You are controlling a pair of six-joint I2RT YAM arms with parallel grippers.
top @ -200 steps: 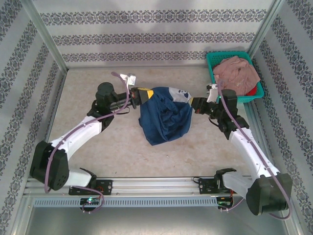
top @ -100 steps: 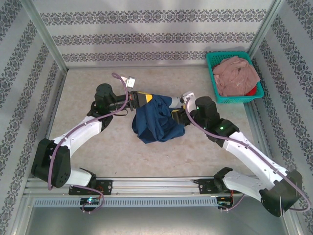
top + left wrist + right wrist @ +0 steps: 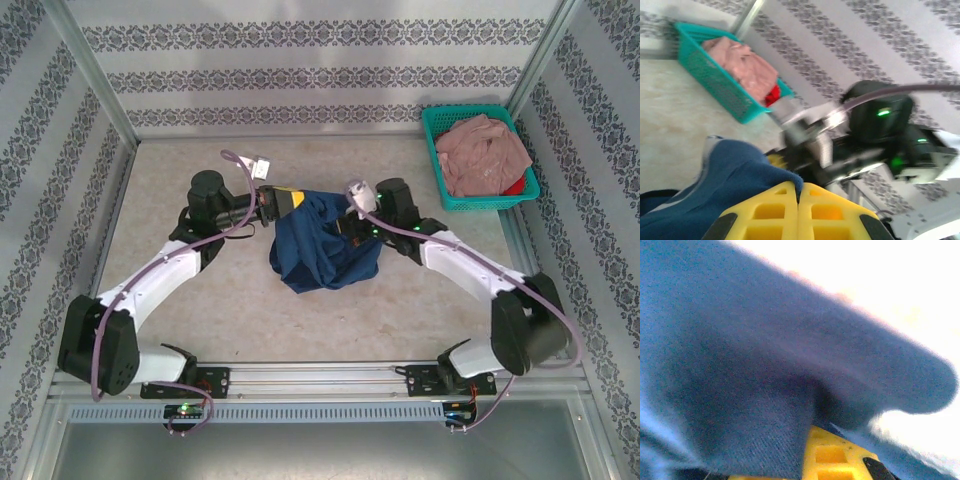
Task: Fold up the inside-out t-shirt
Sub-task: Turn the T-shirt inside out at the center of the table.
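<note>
Evidently left tool point(image 3: 798, 189) and right tool point(image 3: 349, 223) pinch the navy t-shirt point(image 3: 325, 258).

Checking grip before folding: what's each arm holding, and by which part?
Both hold the navy t-shirt: left gripper, jaws shut, pinches its top left edge; right gripper a top right fold.

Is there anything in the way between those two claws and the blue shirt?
Nothing visible. The left gripper and the right gripper are both shut on the t-shirt itself, near its far edge. The basket holding the pink garment sits apart, at the far right corner.
</note>
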